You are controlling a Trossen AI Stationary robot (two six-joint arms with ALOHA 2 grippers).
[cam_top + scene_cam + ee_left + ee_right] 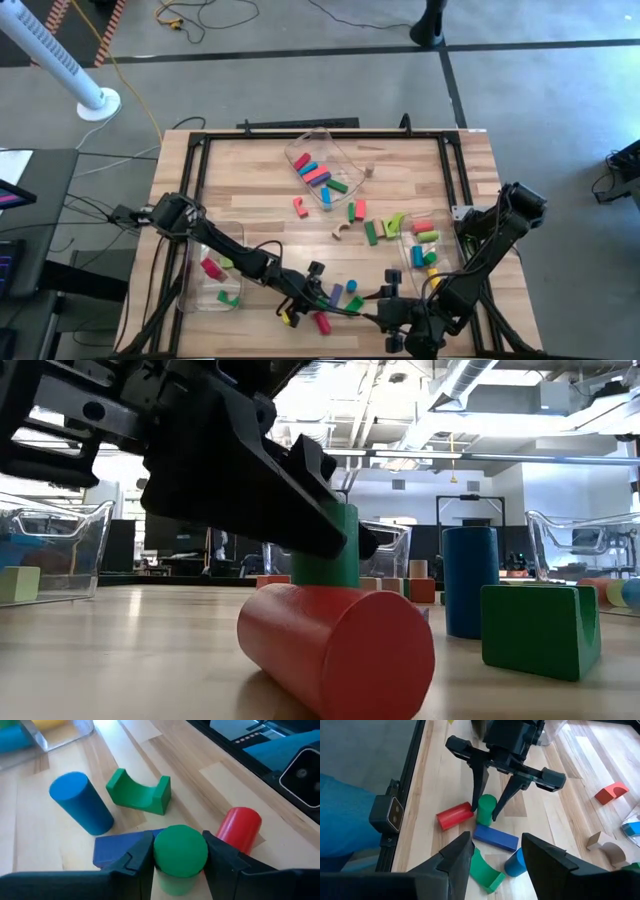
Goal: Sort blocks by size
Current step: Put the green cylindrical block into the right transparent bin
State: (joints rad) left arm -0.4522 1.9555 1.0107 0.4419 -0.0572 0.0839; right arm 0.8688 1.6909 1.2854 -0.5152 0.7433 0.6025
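Note:
A green cylinder [180, 851] stands upright on its end near the table's front edge, between the fingers of my left gripper [490, 812], which is shut on it. Around it lie a red cylinder [241, 827] on its side, a flat blue bar [120, 849], an upright blue cylinder [80, 802] and a green arch [140, 792] with its hollow up. My right gripper [495, 865] hangs open above these blocks, toward the front right, holding nothing. My left gripper pinches the green cylinder's round side [159, 855] between its two fingers, close to the top end. The fingers [482, 790] slant down at it from the table's left side. The cylinder stays upright with its lower end on the table [485, 822].
Three clear bins hold blocks: one at the far middle [320, 165], one at the left [215, 275], one at the right [425, 245]. More loose blocks, among them a tan arch [343, 231] and red and green pieces [365, 222], lie at mid-table.

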